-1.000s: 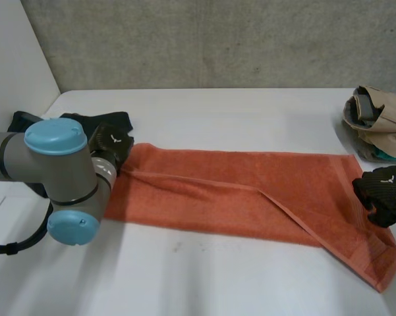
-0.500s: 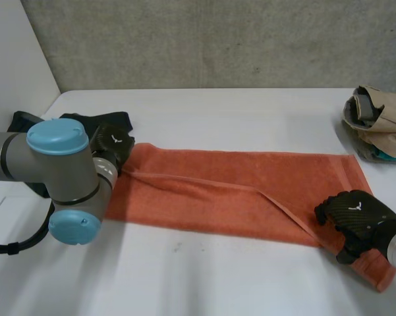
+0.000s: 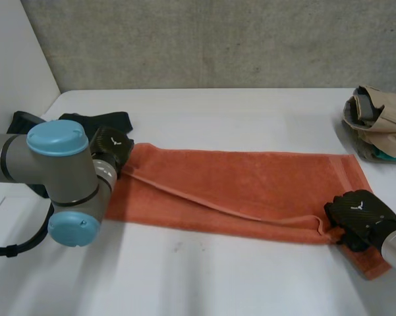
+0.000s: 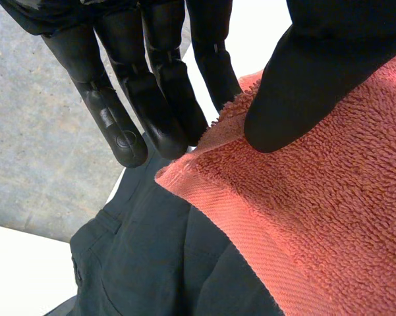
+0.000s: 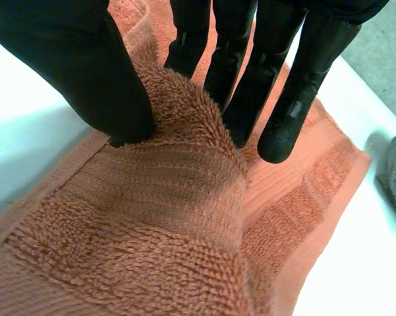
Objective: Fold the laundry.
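Left hand (image 3: 112, 146) pinches the orange towel (image 3: 250, 191) at its 9 o'clock corner; right hand (image 3: 357, 212) fingers clamp a fold at 4 o'clock.

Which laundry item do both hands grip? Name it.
The orange towel: left hand pinches one corner, right hand the opposite end; dark garment and beige pile lie unheld.
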Tool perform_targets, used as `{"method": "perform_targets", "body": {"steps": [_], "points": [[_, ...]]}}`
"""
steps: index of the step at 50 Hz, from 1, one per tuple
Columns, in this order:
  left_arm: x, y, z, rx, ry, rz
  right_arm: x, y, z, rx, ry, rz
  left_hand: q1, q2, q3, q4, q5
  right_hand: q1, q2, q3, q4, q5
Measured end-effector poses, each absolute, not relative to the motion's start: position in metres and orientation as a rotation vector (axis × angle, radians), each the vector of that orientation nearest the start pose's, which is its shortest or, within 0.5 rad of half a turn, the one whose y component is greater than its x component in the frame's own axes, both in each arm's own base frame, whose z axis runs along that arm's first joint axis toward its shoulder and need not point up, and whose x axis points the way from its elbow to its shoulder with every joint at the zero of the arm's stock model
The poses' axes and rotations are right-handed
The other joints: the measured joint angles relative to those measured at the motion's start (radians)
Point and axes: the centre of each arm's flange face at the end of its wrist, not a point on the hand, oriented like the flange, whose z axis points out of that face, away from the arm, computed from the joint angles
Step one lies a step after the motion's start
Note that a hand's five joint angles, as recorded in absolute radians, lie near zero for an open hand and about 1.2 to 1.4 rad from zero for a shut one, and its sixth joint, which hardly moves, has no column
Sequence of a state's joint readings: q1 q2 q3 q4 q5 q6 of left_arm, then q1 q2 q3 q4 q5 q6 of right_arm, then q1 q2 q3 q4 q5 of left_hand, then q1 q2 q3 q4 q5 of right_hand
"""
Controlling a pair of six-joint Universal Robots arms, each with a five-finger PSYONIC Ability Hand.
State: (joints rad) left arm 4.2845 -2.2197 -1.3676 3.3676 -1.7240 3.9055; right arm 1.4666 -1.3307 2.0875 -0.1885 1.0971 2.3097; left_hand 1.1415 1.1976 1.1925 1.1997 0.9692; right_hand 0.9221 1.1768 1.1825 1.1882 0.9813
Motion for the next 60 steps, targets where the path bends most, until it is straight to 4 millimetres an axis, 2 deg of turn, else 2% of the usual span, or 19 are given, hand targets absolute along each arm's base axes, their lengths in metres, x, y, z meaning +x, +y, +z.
{"method": "perform_targets", "body": {"steps": [5,11,17,21,27,35,40,44,48,50,51,52,53,60], "points": [[-0.274,-0.318,0.154,1.138,1.917,-1.715,0.147,-0.259,0.135,-1.31,2.408,-1.676,0.0,0.0,0.0,0.0,0.0,0.008,0.0,0.0,0.001,0.001],[-0.266,-0.299,0.165,1.156,1.928,-1.685,0.144,-0.264,0.16,-1.3,2.415,-1.683,0.0,0.0,0.0,0.0,0.0,0.008,0.0,0.0,0.001,0.001],[-0.248,-0.261,0.171,1.227,2.001,-1.555,0.128,-0.267,0.193,-1.199,2.519,-1.517,0.0,0.0,0.0,0.0,0.0,0.008,0.0,0.0,0.001,0.001],[-0.237,-0.235,0.174,1.271,2.058,-1.467,0.118,-0.267,0.206,-1.128,2.571,-1.403,0.0,0.0,0.0,0.0,0.0,0.047,0.0,0.0,0.001,0.011],[-0.224,-0.204,0.184,1.298,2.093,-1.421,0.108,-0.27,0.214,-1.084,2.586,-1.297,0.0,0.0,0.0,0.0,0.0,0.061,0.0,0.0,0.001,0.014],[-0.22,-0.19,0.193,1.297,2.079,-1.456,0.103,-0.272,0.208,-1.115,2.579,-1.281,0.0,0.0,0.0,0.0,0.0,0.062,0.0,0.0,0.001,0.015],[-0.225,-0.197,0.19,1.297,2.07,-1.472,0.101,-0.278,0.191,-1.129,2.579,-1.269,0.0,0.0,0.0,0.0,0.0,0.061,0.0,0.0,0.001,0.015],[-0.233,-0.212,0.183,1.287,2.054,-1.498,0.099,-0.287,0.181,-1.155,2.579,-1.306,0.0,0.0,0.0,0.0,0.0,0.061,0.0,0.0,0.001,0.015],[-0.247,-0.242,0.177,1.244,1.999,-1.586,0.095,-0.307,0.178,-1.223,2.561,-1.44,0.0,0.0,0.0,0.0,0.0,0.061,0.0,0.0,0.001,0.015],[-0.249,-0.246,0.177,1.238,1.991,-1.599,0.095,-0.31,0.177,-1.233,2.556,-1.46,0.0,0.0,0.0,0.0,0.0,0.061,0.0,0.0,0.001,0.015],[-0.255,-0.259,0.176,1.216,1.963,-1.641,0.097,-0.318,0.177,-1.266,2.536,-1.517,0.0,0.0,0.0,0.0,0.0,0.061,0.0,0.0,0.001,0.015],[-0.255,-0.259,0.176,1.216,1.963,-1.641,0.097,-0.318,0.177,-1.266,2.536,-1.517,0.0,0.0,0.0,0.0,0.0,0.061,0.0,0.0,0.001,0.015],[-0.265,-0.279,0.175,1.179,1.916,-1.708,0.104,-0.331,0.176,-1.331,2.484,-1.614,0.0,0.0,0.0,0.0,0.0,0.061,0.0,0.0,0.001,0.015],[-0.293,-0.331,0.166,1.098,1.798,-1.852,0.131,-0.367,0.162,-1.48,2.361,-1.826,0.0,0.0,0.0,0.0,0.0,0.061,0.0,0.0,0.001,0.015]]}}
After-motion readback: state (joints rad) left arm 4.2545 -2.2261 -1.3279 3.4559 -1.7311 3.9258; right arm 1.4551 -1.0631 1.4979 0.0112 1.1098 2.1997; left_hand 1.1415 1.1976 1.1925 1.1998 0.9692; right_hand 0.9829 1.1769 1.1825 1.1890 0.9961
